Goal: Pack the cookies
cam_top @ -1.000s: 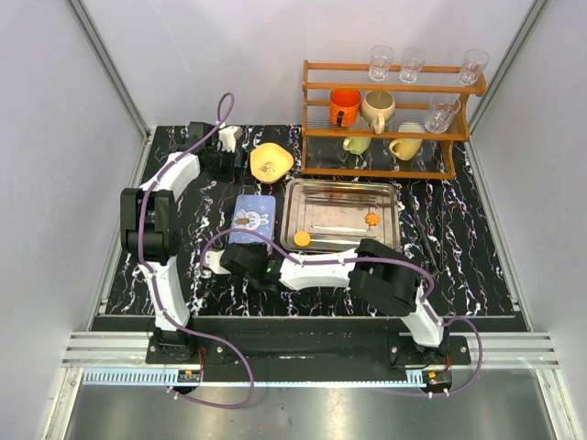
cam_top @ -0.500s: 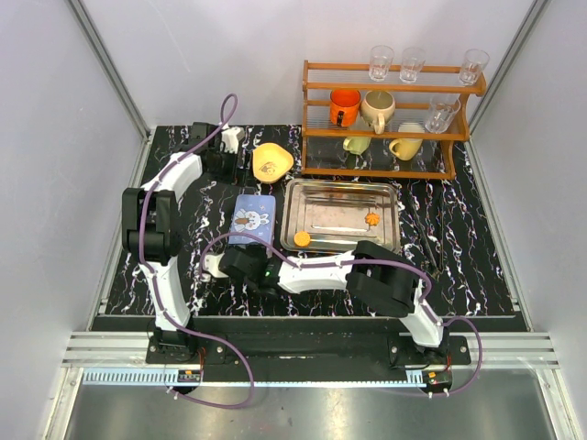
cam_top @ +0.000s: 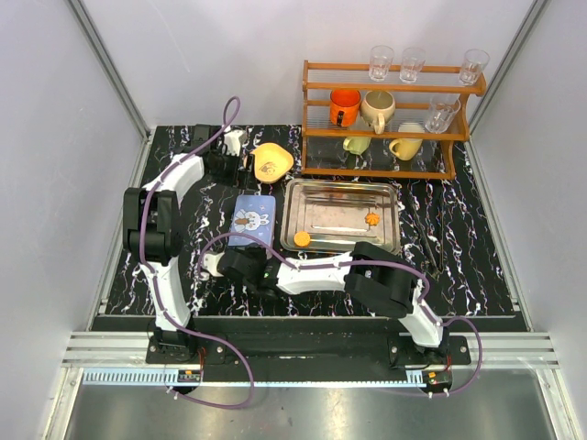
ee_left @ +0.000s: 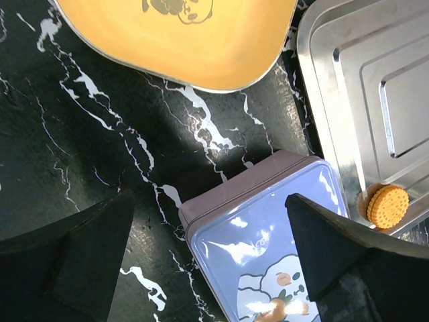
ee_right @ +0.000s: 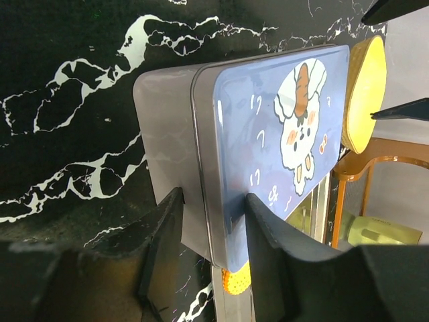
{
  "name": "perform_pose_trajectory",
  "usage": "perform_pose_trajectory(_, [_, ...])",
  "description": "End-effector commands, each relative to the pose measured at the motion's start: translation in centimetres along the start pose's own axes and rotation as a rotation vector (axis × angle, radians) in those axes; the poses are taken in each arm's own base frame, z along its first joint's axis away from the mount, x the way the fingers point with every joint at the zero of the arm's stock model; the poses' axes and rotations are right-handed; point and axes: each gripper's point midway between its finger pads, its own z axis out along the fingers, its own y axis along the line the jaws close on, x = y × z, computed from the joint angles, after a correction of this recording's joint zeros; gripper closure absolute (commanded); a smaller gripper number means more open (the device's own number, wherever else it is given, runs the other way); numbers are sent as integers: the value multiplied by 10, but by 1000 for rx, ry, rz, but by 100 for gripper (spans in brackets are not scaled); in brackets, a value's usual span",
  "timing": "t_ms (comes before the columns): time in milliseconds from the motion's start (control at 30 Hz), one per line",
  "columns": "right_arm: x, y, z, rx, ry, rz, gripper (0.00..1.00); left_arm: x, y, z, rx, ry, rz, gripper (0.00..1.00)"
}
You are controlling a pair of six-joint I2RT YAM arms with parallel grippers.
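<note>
Since a second ago the left gripper [ee_left: 209, 196] has edged toward 3 o'clock, nearer the one yellow plastic bowl [cam_top: 271, 162], and the right gripper [ee_right: 209, 201] has drawn slightly toward 7 o'clock. The left gripper hangs with its jaws spread wide over the black marble-patterned table [cam_top: 183, 247], between the bowl and the one blue rectangular metal tin [cam_top: 252, 218], holding nothing. The right gripper's jaws stand narrow, pinched on the tin's 6 o'clock end, one finger against the grey end wall and the other on the blue lid.

The tin lies just beside the one rectangular steel tray [cam_top: 292, 215], at the tray's 9 o'clock; the bowl sits at the tin's 12 o'clock. Two orange round cookies lie in the tray: the plain-edged cookie [cam_top: 302, 238] in its 7 o'clock corner, the scalloped cookie [cam_top: 371, 218] toward its 3 o'clock side, well apart.

At the tray's 12 o'clock stands one wooden rack [cam_top: 394, 87], with three clear glasses on top, a fourth glass, and four mugs on its shelves: orange, cream, pale green and yellow.
</note>
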Motion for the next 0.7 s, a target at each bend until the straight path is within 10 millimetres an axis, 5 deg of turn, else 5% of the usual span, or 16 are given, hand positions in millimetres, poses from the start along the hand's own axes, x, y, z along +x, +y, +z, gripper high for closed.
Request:
perform_pose_trajectory(0, [49,101,8,-287,117,-73,67,-1,-3,-6,-8,-15,26,1])
perform_pose_trajectory(400, [58,112,9,-312,148,-87,76,13,-7,-11,-13,5,40,1])
perform_pose_trajectory(667, [42,93,0,-288,115,-67,61,9,-8,-20,-31,-9,56,1])
